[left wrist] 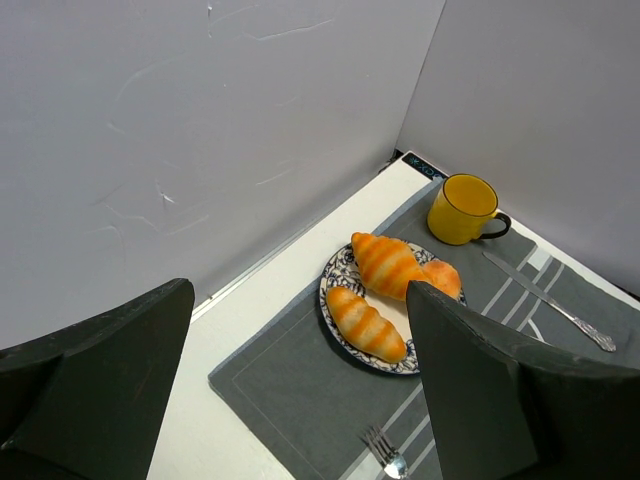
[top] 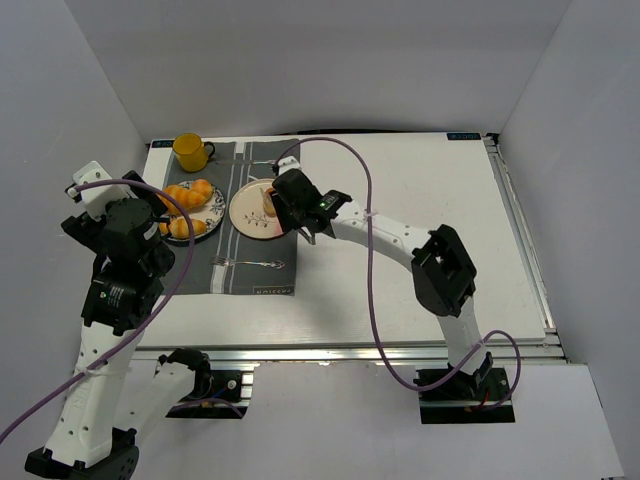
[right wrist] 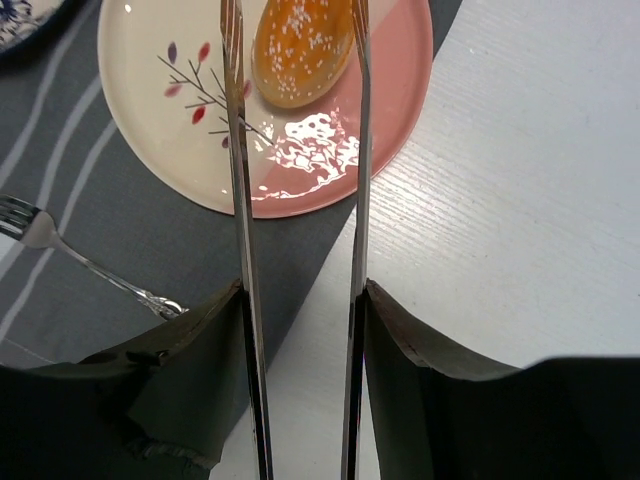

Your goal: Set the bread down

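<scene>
Quick rundown. Got one seeded bun (right wrist: 300, 45) lying on the pink-and-cream plate (right wrist: 400, 110), toward its far side, right between the two long metal blades (right wrist: 238, 200) of the right gripper (top: 275, 203). Blades parallel, one hugging each side of the bun. Honestly can't tell from the wrist view whether clamped on it or just sitting loose around it, so not calling that one.

Rest of the bread (top: 185, 195) over on the blue-patterned plate (left wrist: 335, 280), just left of the pink one: two long striped rolls (left wrist: 387, 265) side by side, plus a smaller round piece (left wrist: 442, 277) tucked against the far roll. Both plates on a grey striped placemat (left wrist: 280, 385), close together in the top view.

Then the left gripper (left wrist: 298, 290), hanging in the air off to the left of the blue plate, fingers (left wrist: 110, 380) spread wide with nothing between them, clear of the bread.

Also spotted: yellow mug (left wrist: 462, 208) beyond the blue plate at the far corner of the mat, knife (left wrist: 550, 300) on the mat beyond the pink plate, fork (right wrist: 90, 265) on the mat on the near side of the pink plate. White surface (right wrist: 500, 250) under the lot.
</scene>
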